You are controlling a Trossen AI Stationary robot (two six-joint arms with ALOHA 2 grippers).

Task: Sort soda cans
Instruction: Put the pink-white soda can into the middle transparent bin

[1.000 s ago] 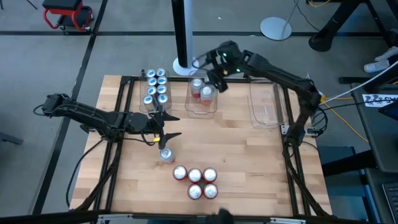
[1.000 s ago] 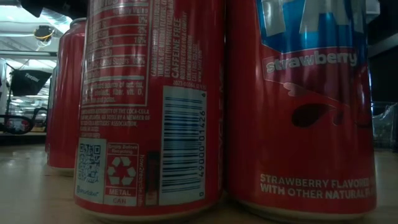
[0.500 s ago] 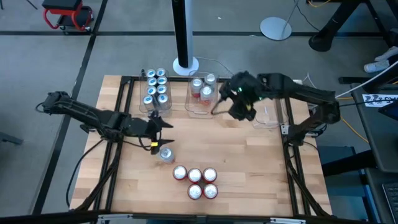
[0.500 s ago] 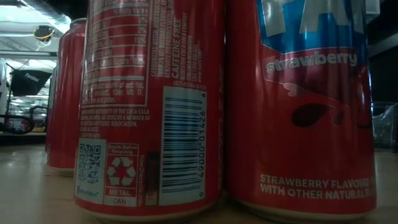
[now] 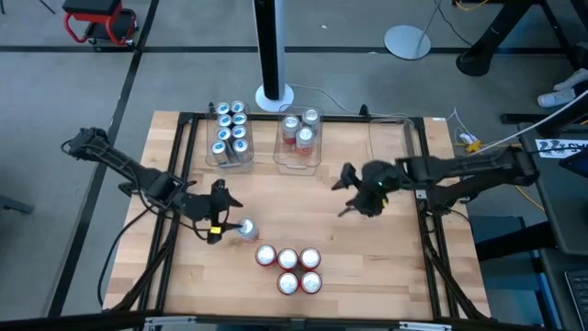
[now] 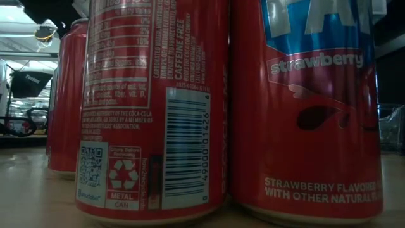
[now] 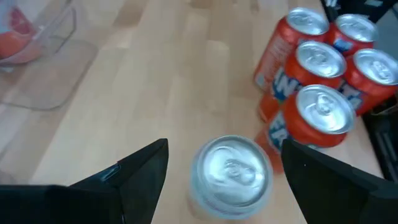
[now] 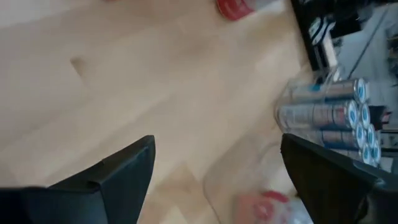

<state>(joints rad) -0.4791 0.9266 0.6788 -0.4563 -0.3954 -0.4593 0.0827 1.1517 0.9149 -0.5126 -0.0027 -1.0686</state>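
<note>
A silver soda can [image 7: 231, 169] stands upright on the wooden table [image 5: 303, 207], left of a cluster of several red cans [image 5: 288, 269] near the front edge. My left gripper [image 5: 230, 219] is open beside it. In the left wrist view its fingers [image 7: 134, 177] stand on either side of the silver can [image 5: 245, 228] without touching it. My right gripper [image 5: 347, 189] hangs open over bare table at mid-right, with nothing between its fingers [image 8: 118, 171]. The low view is filled by red cans [image 6: 152, 107].
Three clear tubs stand along the far edge: the left one [image 5: 230, 136] is packed with blue cans, the middle one [image 5: 299, 138] holds a few red and silver cans, and the right one [image 5: 395, 152] holds nothing. Open table lies between the tubs and the red cluster.
My right gripper has swung from above the middle tub toward the table's right and near side, sinking to mid-table, still open. My left gripper has moved toward the near edge and turned, so its open fingers now flank the silver can. No can has moved.
</note>
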